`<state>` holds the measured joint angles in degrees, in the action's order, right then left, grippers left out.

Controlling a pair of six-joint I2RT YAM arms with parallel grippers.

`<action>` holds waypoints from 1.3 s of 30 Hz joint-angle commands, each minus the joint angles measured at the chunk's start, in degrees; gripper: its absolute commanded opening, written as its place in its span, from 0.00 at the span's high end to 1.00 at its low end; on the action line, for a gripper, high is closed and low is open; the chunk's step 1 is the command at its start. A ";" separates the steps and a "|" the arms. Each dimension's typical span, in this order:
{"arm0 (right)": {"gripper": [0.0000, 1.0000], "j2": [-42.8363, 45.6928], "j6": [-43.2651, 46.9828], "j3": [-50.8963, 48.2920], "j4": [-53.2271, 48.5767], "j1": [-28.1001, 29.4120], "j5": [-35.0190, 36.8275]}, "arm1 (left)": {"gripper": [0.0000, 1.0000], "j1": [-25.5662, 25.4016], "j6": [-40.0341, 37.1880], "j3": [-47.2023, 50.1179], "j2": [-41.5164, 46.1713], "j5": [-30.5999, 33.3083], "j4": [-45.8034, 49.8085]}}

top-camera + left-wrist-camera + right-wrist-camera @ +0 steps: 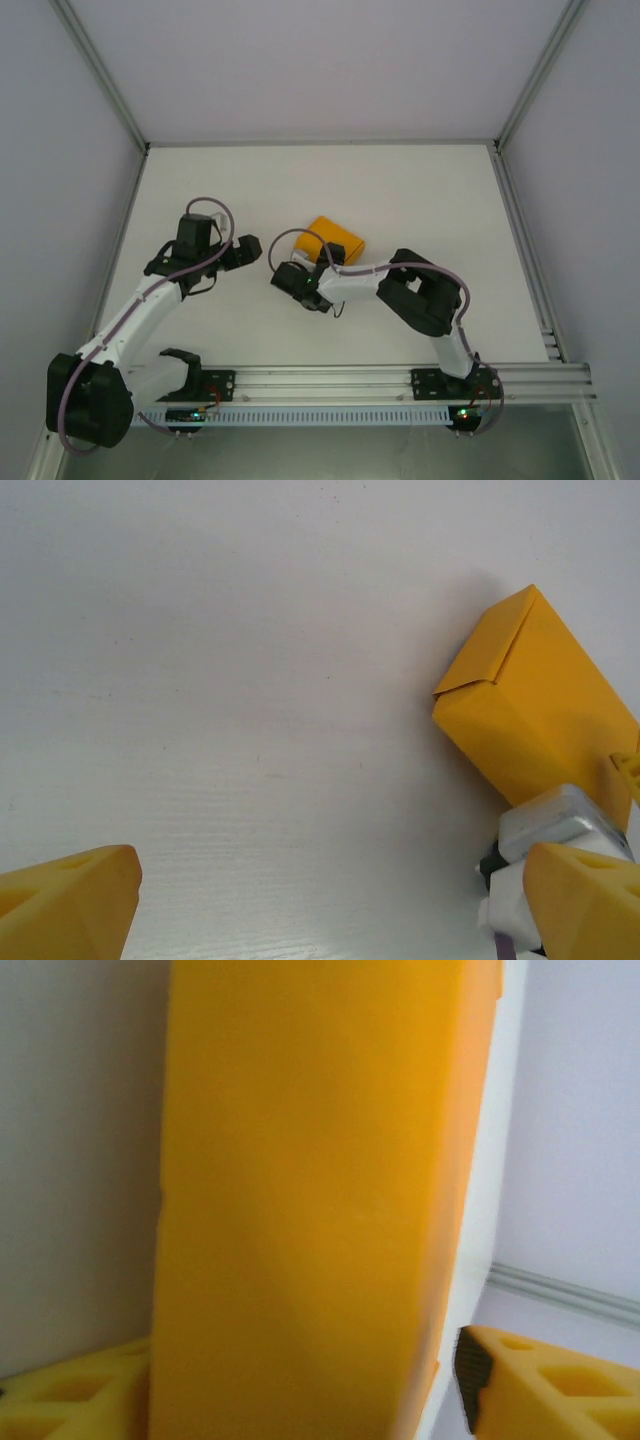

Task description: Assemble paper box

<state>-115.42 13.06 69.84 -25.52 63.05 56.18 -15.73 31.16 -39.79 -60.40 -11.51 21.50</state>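
Though impossible to tell if clamped, straddles with right gripper [305, 1370] near end of small orange-yellow card box [335, 240] lying lengthwise ahead on white table [420, 200], with left gripper [330, 870] wide open, empty, alongside.

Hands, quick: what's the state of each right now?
Left hand: open, empty.
Right hand: straddling the paper box; whether it grips cannot be told.

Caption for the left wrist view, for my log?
Left gripper open over the table; the folded paper box lies ahead-right, right gripper at its near end.
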 commanded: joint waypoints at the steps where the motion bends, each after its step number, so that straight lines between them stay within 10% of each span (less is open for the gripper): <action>1: 0.21 1.66 -5.79 0.58 -8.09 2.00 -4.43 | 0.00 0.35 0.48 0.09 0.35 -0.62 0.61; 11: 0.02 20.90 -7.71 -9.94 3.12 0.50 -25.07 | 0.00 0.35 3.67 -1.10 -2.86 -6.92 -4.09; 18: 0.01 35.56 -16.20 -15.16 10.97 -19.93 -53.20 | 0.00 -5.37 8.60 -4.32 -11.72 -12.82 -13.35; 29: 0.25 12.31 -23.73 4.53 5.36 -41.34 -86.64 | 0.08 -13.59 12.10 -16.11 -33.77 -14.62 -18.95; 39: 0.31 0.55 -18.46 11.30 0.81 -41.76 -89.71 | 0.15 -15.09 11.73 -19.21 -40.11 -15.05 -17.70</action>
<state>-112.73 -6.76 79.70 -20.99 21.15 -29.89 -30.52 42.96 -57.14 -99.18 -25.76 3.92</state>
